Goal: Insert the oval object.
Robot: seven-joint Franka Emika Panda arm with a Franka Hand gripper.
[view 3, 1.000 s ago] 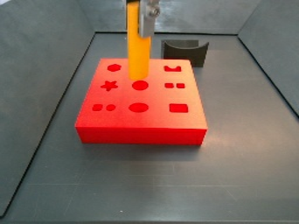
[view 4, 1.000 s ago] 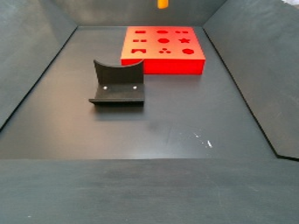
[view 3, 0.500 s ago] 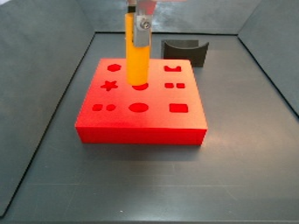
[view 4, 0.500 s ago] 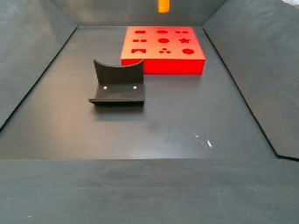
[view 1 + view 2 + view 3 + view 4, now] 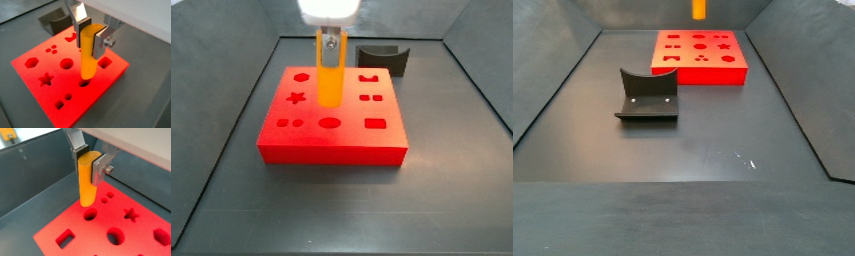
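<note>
hand (image 5: 92, 35) | pointing down, above the block | fingers (image 5: 79, 146) clamped on oval object (image 5: 89, 54), seemingly upright

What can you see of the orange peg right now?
The peg is a long, slim, plain orange piece with rounded sides and a smooth, plastic look. It hangs upright, its upper end clamped between the pincer's silver fingers. Its lower end sits over the red block, close to a hole near the block's middle; the tip has not entered yet. Apart from the fingers, nothing clearly touches it. In a side view only its orange body shows at the frame's top.
</note>
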